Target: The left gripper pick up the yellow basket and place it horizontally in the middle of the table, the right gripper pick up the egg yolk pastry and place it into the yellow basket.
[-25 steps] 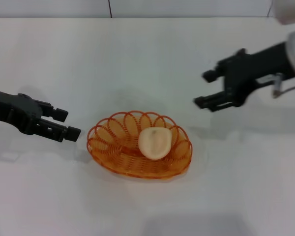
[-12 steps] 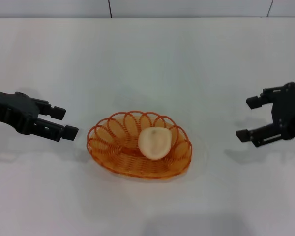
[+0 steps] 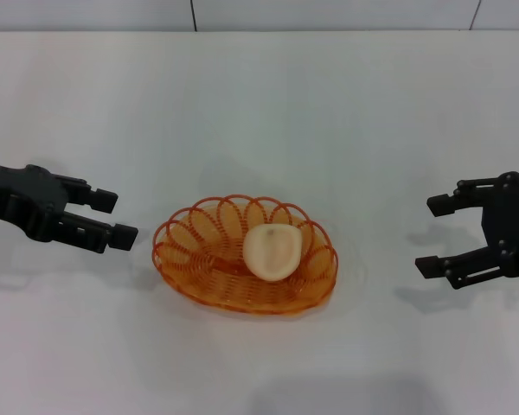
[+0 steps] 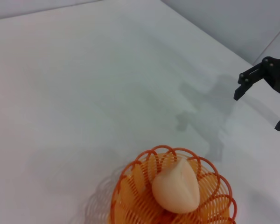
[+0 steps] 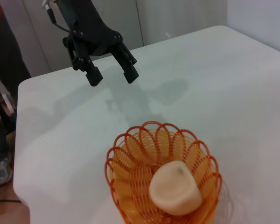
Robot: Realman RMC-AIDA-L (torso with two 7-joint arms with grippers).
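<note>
— One egg yolk pastry (image 3: 272, 252) lies inside the yellow basket (image 3: 199, 259), mid-surface (image 3: 268, 104).
— And your tools?
— My left tool (image 3: 111, 217) sits at nine o'clock of the basket, fingers spread, empty. My right tool (image 3: 436, 236) sits at three o'clock, well apart, spread too, pinching nothing.
</note>
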